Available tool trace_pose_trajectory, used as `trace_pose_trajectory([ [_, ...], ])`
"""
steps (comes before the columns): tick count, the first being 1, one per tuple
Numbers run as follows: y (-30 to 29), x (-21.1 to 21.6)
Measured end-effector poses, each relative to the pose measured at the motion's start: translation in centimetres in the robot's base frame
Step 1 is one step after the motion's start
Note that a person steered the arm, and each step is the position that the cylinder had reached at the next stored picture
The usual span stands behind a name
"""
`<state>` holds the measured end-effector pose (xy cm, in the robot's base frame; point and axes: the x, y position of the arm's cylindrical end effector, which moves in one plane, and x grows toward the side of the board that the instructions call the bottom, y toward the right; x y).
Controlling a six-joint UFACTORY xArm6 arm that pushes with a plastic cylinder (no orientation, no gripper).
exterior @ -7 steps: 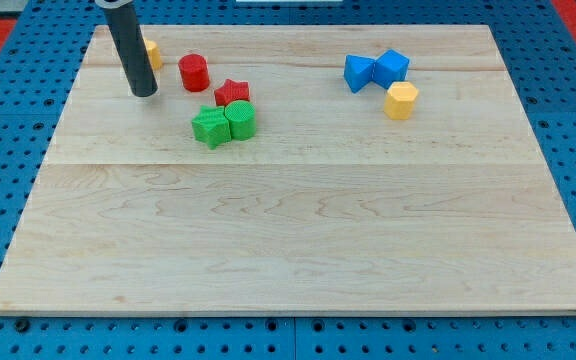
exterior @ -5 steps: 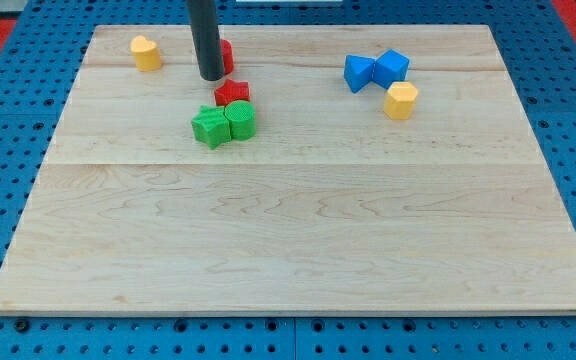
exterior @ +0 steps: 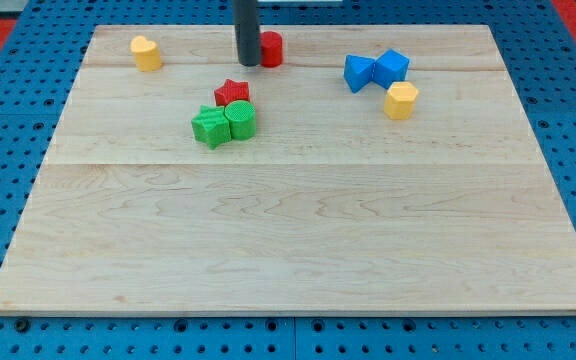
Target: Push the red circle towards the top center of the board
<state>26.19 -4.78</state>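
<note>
The red circle (exterior: 271,48) stands near the view's top, a little left of the board's centre line. My tip (exterior: 248,62) is on the board right against the circle's left side, and the rod hides part of that side. A red star (exterior: 232,93) lies below and to the left of the tip. A green star (exterior: 209,128) and a green round block (exterior: 240,120) touch each other just below the red star.
A yellow block (exterior: 146,52) sits at the top left. Two blue blocks (exterior: 359,72) (exterior: 392,66) and a yellow block (exterior: 401,100) cluster at the top right. The wooden board (exterior: 298,240) lies on a blue pegboard.
My tip swept from the left of the board to the right and slightly up. The red circle moved with it, from beside the red star to near the top centre.
</note>
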Motion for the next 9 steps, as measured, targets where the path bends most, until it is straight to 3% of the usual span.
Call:
trace_pose_trajectory([
  [1,-5.4,-0.4],
  [3,0.8,-1.0],
  [7,-3.6,-1.0],
  [8,-5.8,1.3],
  [9,-3.5,3.5],
])
